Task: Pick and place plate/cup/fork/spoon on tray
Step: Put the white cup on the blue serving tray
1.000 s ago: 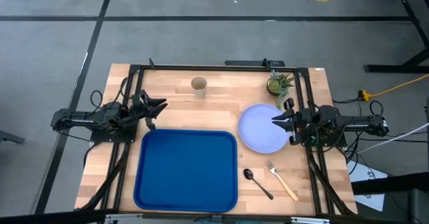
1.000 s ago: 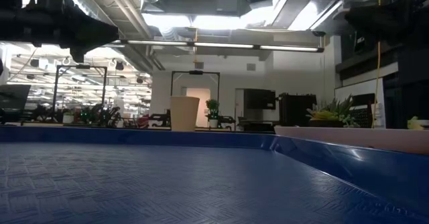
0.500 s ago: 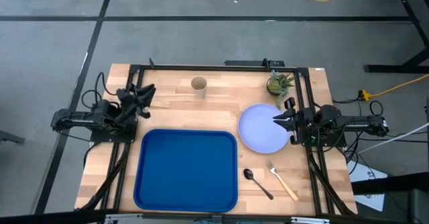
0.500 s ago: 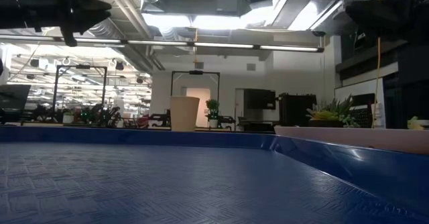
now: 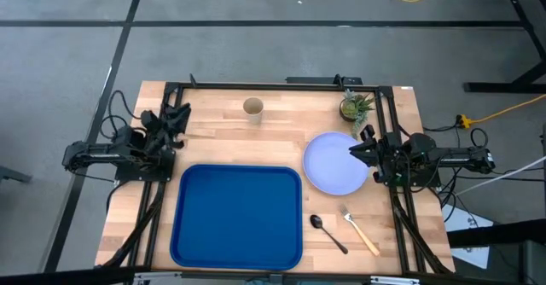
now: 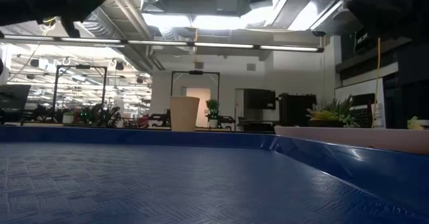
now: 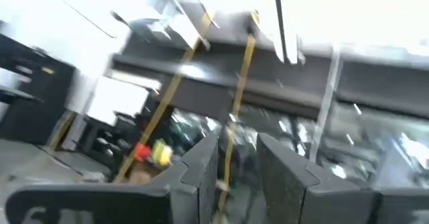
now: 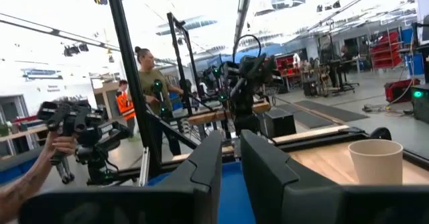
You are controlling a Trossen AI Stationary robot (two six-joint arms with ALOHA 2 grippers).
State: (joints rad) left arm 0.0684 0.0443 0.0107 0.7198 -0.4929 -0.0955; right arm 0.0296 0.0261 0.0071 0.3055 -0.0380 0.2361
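On the wooden table [image 5: 281, 119], seen from above, the large blue rectangular tray [image 5: 238, 218] with rounded corners lies at the near middle, its long axis running across the table. The low view shows the tray's ribbed floor and raised rim [image 6: 335, 158], and the small tan-beige cylindrical cup [image 6: 184, 113] standing upright beyond that rim. From above, the cup [image 5: 252, 107] stands by the far edge, well apart from the tray. The round pale lavender-white plate [image 5: 334, 163] lies flat just right of the tray's far right corner. Near it at the far edge stands a small pot with a green plant [image 5: 353, 107]. The slim fork with metal tines and tan-orange handle [image 5: 361, 232] lies near the front right, on a diagonal, tines toward the plate. The small blackish spoon [image 5: 328, 232] lies beside it, roughly parallel, bowl toward the plate.

The left gripper [image 5: 177, 115] is raised above the table's left side, holding nothing; its wrist view shows the fingers [image 7: 201, 167] slightly parted. The right gripper [image 5: 359, 146] is at the plate's right edge, fingers [image 8: 208, 163] a narrow gap apart, empty. Only the right wrist view shows people [image 8: 151, 83] in the room beyond.
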